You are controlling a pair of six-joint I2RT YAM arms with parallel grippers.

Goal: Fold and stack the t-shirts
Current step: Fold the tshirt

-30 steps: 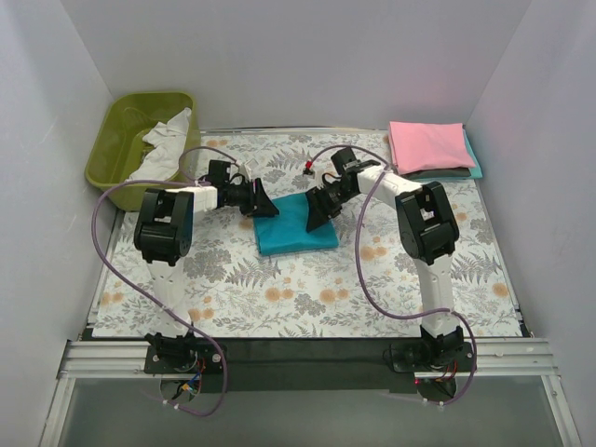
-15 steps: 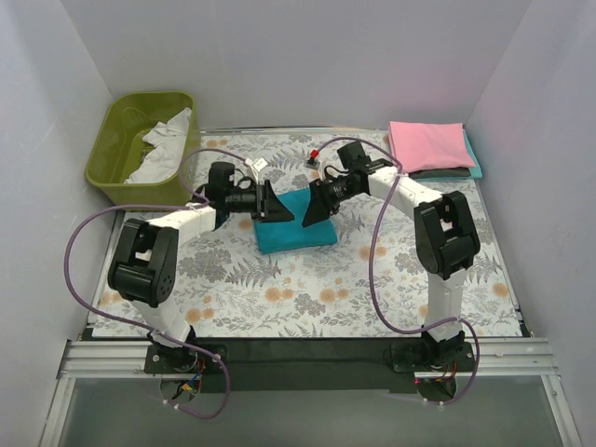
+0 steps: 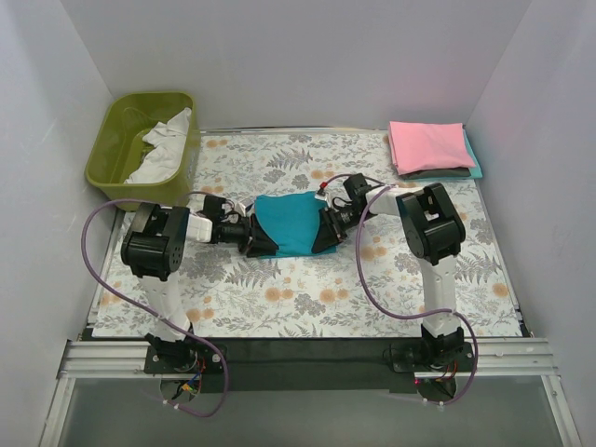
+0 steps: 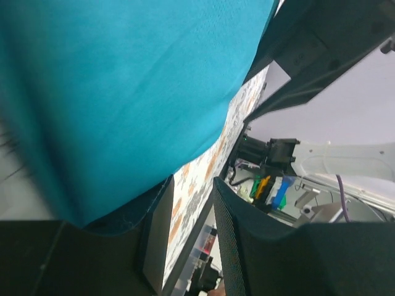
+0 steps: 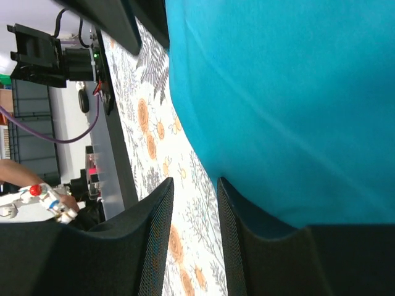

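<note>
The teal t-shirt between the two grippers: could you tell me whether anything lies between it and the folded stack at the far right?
Nothing loose does. Only bare floral table cloth separates the teal t-shirt from the pink-topped stack; the right arm itself reaches across that stretch.

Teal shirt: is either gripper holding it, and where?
Cannot tell. The left gripper and right gripper meet the teal shirt at its opposite edges, but no cloth shows between their fingers.
</note>
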